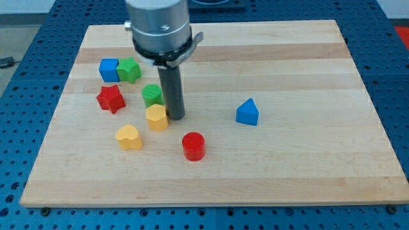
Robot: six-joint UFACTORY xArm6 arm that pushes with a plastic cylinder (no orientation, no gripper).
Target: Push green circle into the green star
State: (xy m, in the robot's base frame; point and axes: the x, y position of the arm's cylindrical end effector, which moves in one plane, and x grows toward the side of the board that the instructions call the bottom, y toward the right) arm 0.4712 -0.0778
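The green circle point(152, 95) lies left of centre on the wooden board point(287, 166). The green star point(129, 69) sits up and to its left, touching a blue cube point(109, 69). My tip point(176, 117) is just right of the green circle and slightly below it, right beside a yellow hexagon-like block point(156, 118). The rod rises from the tip to the arm's grey body at the view's top.
A red star point(110, 98) lies left of the green circle. A yellow heart point(129, 137) and a red cylinder point(193, 145) lie toward the view's bottom. A blue triangle point(247, 112) sits at the right of centre.
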